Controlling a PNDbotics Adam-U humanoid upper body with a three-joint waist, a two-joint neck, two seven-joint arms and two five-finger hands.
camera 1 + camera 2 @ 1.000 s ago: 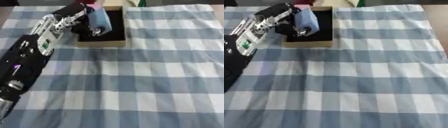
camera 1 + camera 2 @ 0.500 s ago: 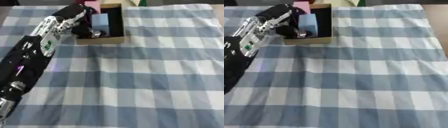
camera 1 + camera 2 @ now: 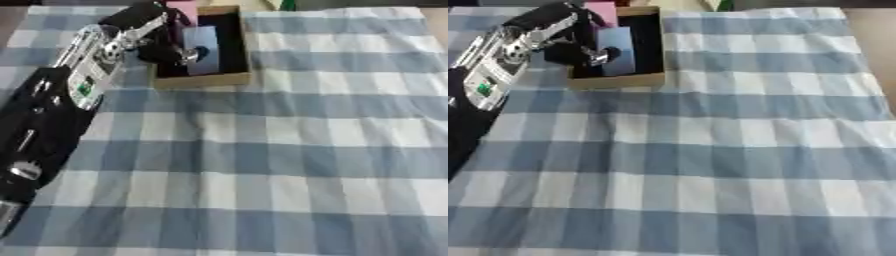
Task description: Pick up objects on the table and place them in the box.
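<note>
Reaching in from the left of the left eye view, the left robot hand is being held over the near left part of an open cardboard box, which is standing at the far left of the counter. A pale blue block-shaped object is lying inside the box against its dark lining, and the fingers of the robot hand are being curled toward the object's left edge. Whether they are clamped on it or only touching it cannot be told, because the fingertips are blurring into the object and the box's dark interior. A pink object is being shown at the box's far left corner, partly hidden behind the hand; whether it is lying inside the box or just outside its wall cannot be told. The forearm, silver and white with a small green mark, is being stretched diagonally from the lower left up to the box, and the black upper arm is filling the left edge of the view. The counter is being covered by a blue and white checked cloth, which is lying flat under the box. A green shape is being glimpsed at the far edge, beyond the box. The right robot hand is appearing in neither view.
</note>
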